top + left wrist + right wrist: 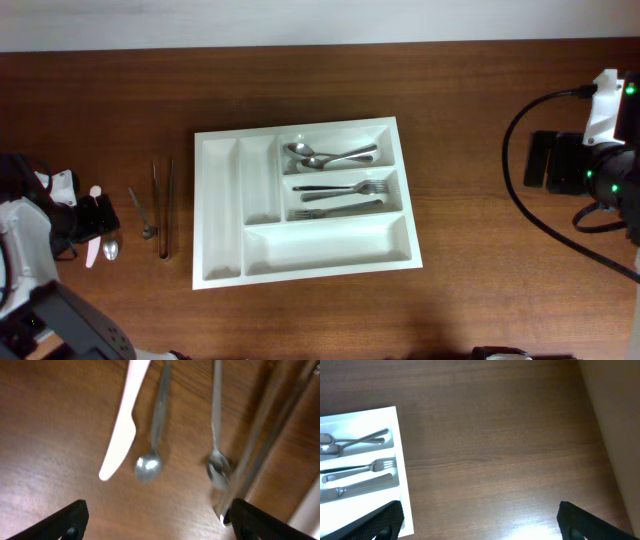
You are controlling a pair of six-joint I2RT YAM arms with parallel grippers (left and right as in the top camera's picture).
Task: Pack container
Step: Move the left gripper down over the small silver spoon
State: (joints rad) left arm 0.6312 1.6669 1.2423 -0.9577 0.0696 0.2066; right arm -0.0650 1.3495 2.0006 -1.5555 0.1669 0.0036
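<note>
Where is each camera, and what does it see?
Overhead: above the table, facing straight down at the white tray; left arm and right arm show.
Left wrist: on the left arm, facing down at white knife, spoons, tongs; open left end effector shows.
Right wrist: facing down at table and the white tray's corner; open right end effector shows.
Shared: overhead and right wrist both see the forks.
</note>
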